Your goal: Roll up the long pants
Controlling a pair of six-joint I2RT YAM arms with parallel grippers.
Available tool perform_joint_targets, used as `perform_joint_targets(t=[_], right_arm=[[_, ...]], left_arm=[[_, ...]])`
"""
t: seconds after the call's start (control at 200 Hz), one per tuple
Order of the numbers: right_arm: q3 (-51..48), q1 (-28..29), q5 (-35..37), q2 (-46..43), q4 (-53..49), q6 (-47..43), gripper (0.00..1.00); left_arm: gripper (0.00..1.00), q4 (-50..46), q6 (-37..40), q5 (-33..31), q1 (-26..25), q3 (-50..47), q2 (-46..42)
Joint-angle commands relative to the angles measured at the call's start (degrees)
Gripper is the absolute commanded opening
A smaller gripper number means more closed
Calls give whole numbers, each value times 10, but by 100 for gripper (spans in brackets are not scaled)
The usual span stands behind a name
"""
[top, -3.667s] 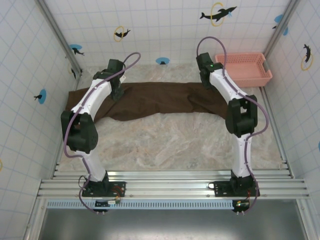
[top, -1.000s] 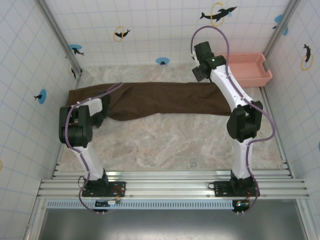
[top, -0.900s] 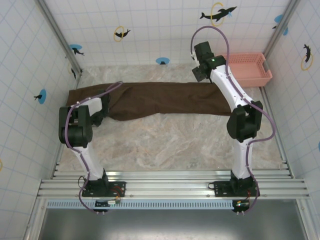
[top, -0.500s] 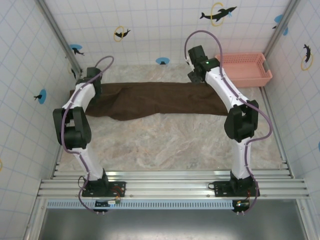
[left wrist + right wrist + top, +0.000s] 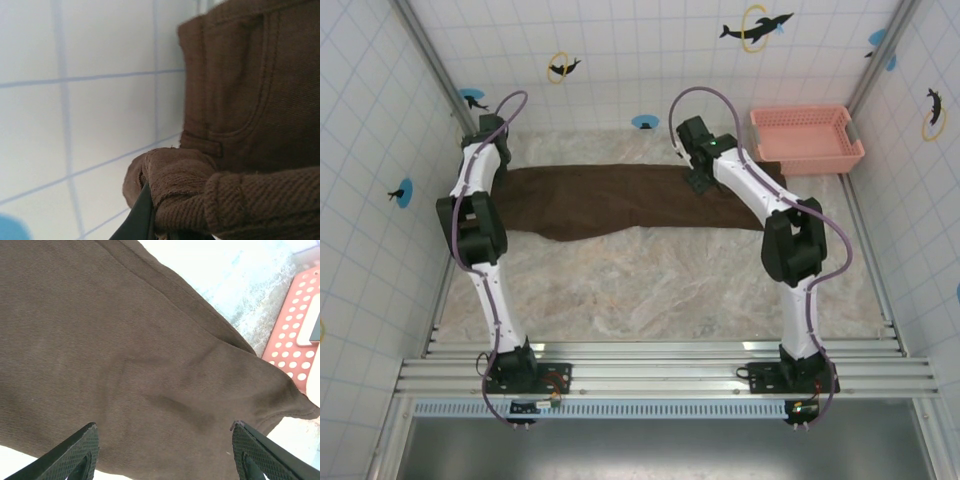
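long pants [image 5: 620, 195]: flat across far table [image 5: 650, 285], 10 to 2 o'clock | left gripper [image 5: 485, 140]: clamped on bunched waist, 10 o'clock | right gripper [image 5: 165, 457]: fingers spread over leg | handling: soft, limp (probably sags); pinch waist corners

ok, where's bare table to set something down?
Biggest free patch: the marble table between the pants and the near rail. A thin strip runs between pants and back wall. Crowded: far right by the basket, and the far left corner where the left tool grips cloth.
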Motion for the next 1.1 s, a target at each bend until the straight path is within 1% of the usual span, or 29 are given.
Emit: perform_joint_targets(t=[0.0,0.055,0.21,0.31,0.38,0.41,0.42,0.475,0.485,0.495,0.585,0.625,0.66,0.755,0.835,0.881,0.936,1.011,1.096], right_arm=[[2,9,-7,11,-11,13,72],[-1,12,-6,8,-12,15,72],[-12,10,-4,5,-24,29,72],[-21,9,-10,-6,-29,38,73],[-31,8,-11,-18,-31,45,74],[-34,8,-11,-21,-33,47,74],[-35,9,-11,-22,-35,48,74],[-42,8,-5,-28,-38,51,75],[-43,8,-4,-29,-39,53,75],[-45,7,-2,-30,-40,54,75],[-62,-3,9,-45,-46,73,77],[-71,-14,9,-55,-49,83,78],[-82,-25,5,-68,-49,92,79],[-126,-69,-18,-103,-35,107,84],[-159,-117,-61,-126,-30,125,88],[-182,-146,-88,-137,-20,137,91],[-211,-182,-123,-147,-11,153,91],[-252,-228,-171,-159,11,175,90],[-289,-271,-215,-170,36,201,89]], left_arm=[[0,-19,-23,31,29,39,33],[0,11,-8,15,34,44,41],[0,42,18,-23,36,110,79],[0,89,38,-42,37,119,83],[0,110,54,-33,38,128,86],[6,115,59,-33,38,133,90],[11,116,61,-31,37,136,92],[49,114,67,-25,37,151,104],[54,114,68,-25,37,154,105],[57,114,68,-25,37,155,107],[61,104,54,-9,38,154,108],[69,96,46,1,37,151,104],[75,89,36,-3,37,150,100],[85,85,30,2,31,126,71],[92,94,32,13,16,71,25],[96,106,29,23,0,25,-25],[97,129,31,38,-22,-35,-68],[97,132,4,82,-54,-106,-114],[97,113,-59,178,-75,-162,-142]])
